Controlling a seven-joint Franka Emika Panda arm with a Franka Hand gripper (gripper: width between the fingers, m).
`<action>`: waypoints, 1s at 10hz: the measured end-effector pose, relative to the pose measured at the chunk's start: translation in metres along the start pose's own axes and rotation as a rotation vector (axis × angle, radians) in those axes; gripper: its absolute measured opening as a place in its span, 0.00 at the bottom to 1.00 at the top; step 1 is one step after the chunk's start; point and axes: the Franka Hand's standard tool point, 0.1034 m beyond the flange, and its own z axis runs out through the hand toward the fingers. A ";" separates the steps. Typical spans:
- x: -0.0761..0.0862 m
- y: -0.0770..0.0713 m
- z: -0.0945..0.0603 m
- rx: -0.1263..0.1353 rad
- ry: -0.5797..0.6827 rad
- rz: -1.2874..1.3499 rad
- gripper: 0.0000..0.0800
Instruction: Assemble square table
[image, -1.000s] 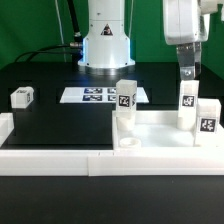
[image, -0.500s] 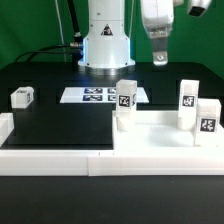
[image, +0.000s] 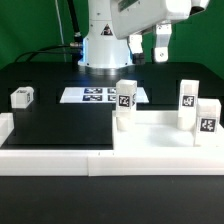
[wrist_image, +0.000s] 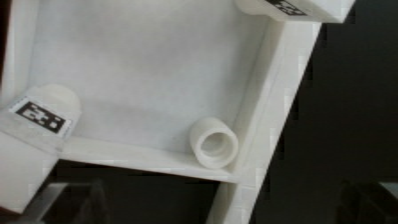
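Sitting at about 4 o'clock on the black table (image: 60, 125), the square tabletop (image: 160, 135) is taking shape: three legs are standing on it w/ tags showing, one at its near-centre corner (image: 125, 100), two at the far right (image: 188, 103) (image: 208, 115). One socket (wrist_image: 212, 142) is showing empty in the wrist view. A fourth leg (image: 22, 97) is lying loose at 9 o'clock, so approx. one leg left. Gripper (image: 147, 47) is hanging at 1 o'clock, fingers spread, grasping nothing.

We are looking at a robotics lab: an arm's white base (image: 105, 45) is sitting on a black surface (image: 60, 125), with a marker board (image: 98, 96) and tagged white parts (image: 125, 97) lying about.
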 end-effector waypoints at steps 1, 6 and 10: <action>0.000 0.000 0.000 0.000 0.000 -0.054 0.81; 0.054 0.104 -0.010 -0.030 0.115 -0.700 0.81; 0.124 0.148 -0.054 -0.042 0.133 -1.085 0.81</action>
